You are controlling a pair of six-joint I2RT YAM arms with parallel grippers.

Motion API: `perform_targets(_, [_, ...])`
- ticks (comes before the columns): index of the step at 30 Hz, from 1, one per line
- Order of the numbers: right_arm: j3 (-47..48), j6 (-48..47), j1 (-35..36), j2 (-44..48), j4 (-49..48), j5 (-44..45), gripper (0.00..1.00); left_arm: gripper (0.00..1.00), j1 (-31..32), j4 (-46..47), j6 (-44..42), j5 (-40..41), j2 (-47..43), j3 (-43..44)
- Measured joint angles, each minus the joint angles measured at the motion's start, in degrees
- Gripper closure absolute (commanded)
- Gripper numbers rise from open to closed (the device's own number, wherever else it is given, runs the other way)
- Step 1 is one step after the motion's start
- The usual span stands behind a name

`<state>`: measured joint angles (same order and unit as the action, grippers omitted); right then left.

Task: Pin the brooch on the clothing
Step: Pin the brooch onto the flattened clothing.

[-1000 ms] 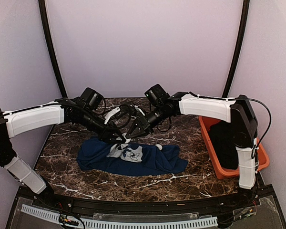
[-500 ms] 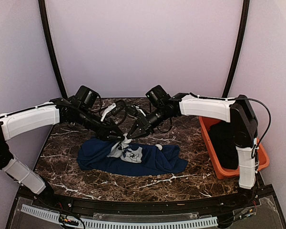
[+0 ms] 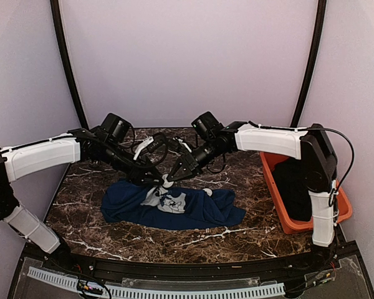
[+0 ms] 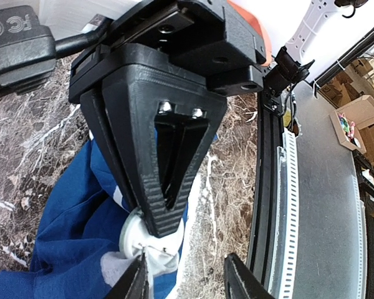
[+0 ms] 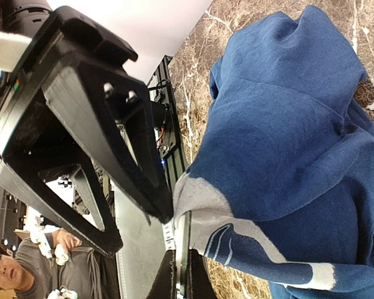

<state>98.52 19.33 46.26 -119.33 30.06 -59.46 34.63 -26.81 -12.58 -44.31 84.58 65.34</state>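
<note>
The navy T-shirt (image 3: 174, 208) lies crumpled mid-table with its grey print up. Both grippers meet just above its far edge. My right gripper (image 3: 170, 179) (image 5: 182, 280) is shut on the brooch (image 5: 183, 246), a thin disc seen edge-on between its fingers. The grey-printed fold of the shirt (image 5: 287, 143) is lifted against the disc. In the left wrist view the brooch's white back (image 4: 137, 240) sits at the tip of the right gripper's black fingers (image 4: 162, 187), over blue cloth (image 4: 68, 224). My left gripper (image 4: 187, 283) (image 3: 157, 179) stands open, one fingertip (image 4: 137, 280) by the brooch's pin.
An orange bin (image 3: 277, 205) holding a black garment (image 3: 296, 184) stands at the table's right edge. Bare marble (image 3: 87, 212) surrounds the shirt. The table's black front rail (image 4: 265, 205) runs close by the grippers in the left wrist view.
The left gripper's jaws have widened and the left arm has shifted slightly at the brooch. The right gripper has kept its hold in the same place.
</note>
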Motion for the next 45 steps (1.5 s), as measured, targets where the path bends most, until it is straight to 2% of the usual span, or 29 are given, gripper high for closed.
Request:
perform_targets(9, [0.0,-2.9,0.2,1.7,1.4,-0.1,1.00,0.56,-0.8,3.1,0.9,2.1,-4.2,-1.6])
perform_targets(17, [0.0,-4.6,0.5,3.1,2.3,-0.7,1.00,0.56,-0.9,2.0,0.8,1.2,-0.2,-1.2])
perform_targets(45, [1.4,-6.1,1.1,3.1,4.7,-0.7,1.00,0.57,-1.0,3.4,1.5,-2.8,-0.3,-1.1])
